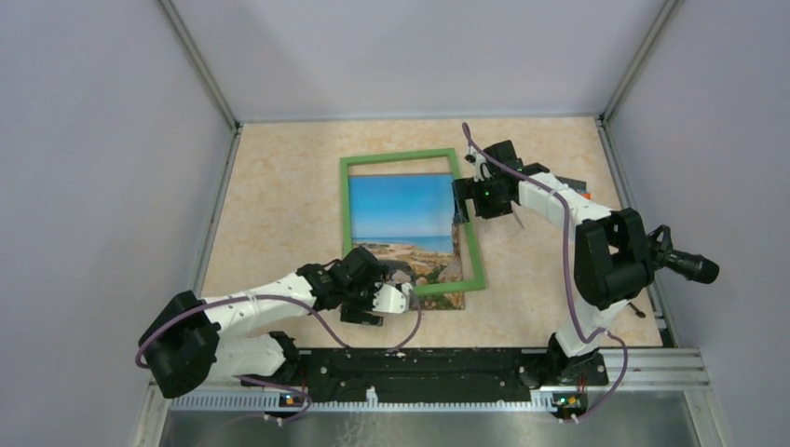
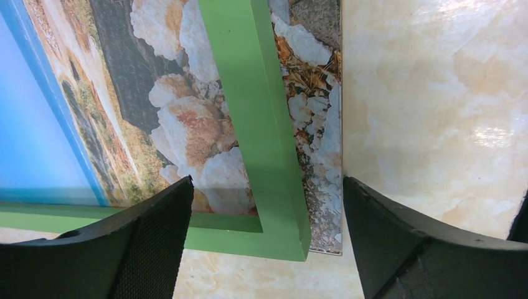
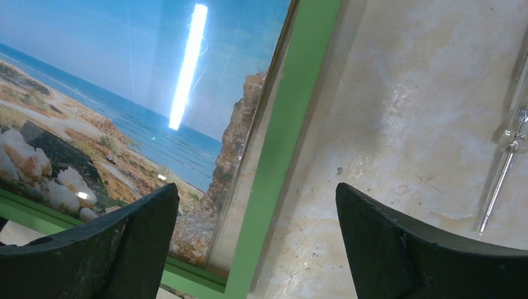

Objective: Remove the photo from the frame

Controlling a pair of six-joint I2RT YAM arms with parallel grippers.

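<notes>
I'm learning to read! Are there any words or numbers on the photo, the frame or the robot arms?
None can be read.
The photo: only sky, sea, sand and rocks, no writing.
The frame: plain green, no label.
The left arm and right arm: no marking that shows at this size.

One green frame and one coastal photo lie at the centre of one marbled tabletop, flanked by two robot arms: the left arm at seven o'clock, the right arm at three o'clock, each with two jaws.
</notes>
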